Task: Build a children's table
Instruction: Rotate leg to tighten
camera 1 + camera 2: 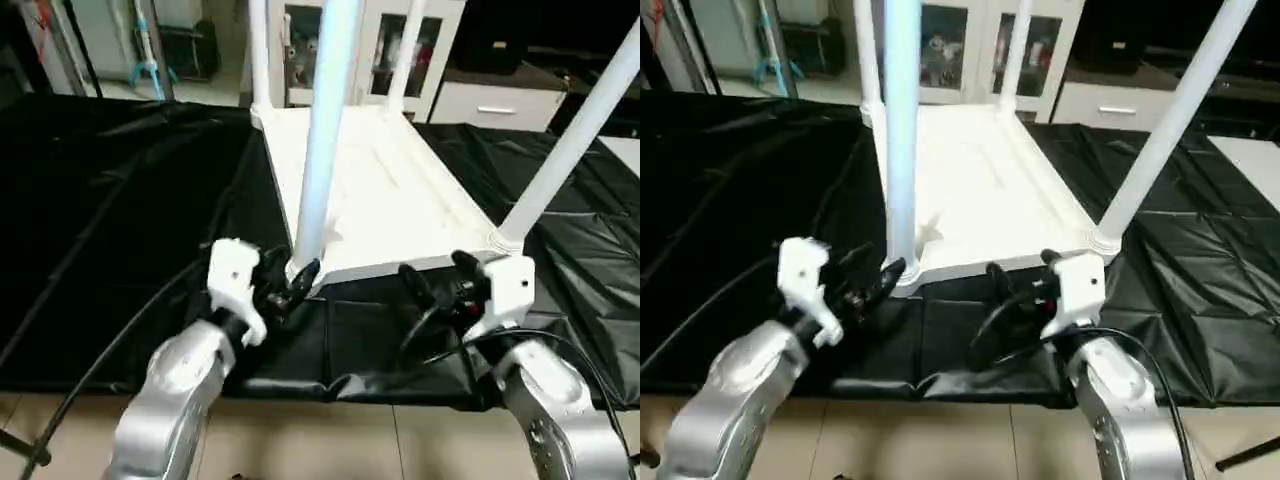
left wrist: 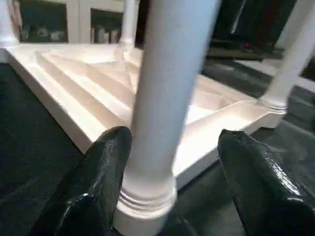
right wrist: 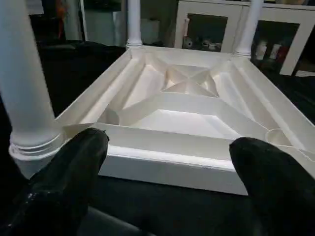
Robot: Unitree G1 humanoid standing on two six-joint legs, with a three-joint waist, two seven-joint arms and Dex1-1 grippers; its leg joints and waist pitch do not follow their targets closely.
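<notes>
Apparently all four legs stand in the upturned top (image 1: 380,200), both grippers' jaws spread beside its near edge; next, flipping it upright.

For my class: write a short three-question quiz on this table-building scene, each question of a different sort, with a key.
1. True or false: the table top lies with its ribbed underside up.
2. How many legs stand in its corner sockets? A) two B) three C) four
3. Fill in: the left gripper has its fingers either side of the near-left ____, not clamped on it.

Key: 1 true. 2 C, including the near-right leg. 3 leg. The right gripper is open before the top's near edge, above the black sheet.
</notes>
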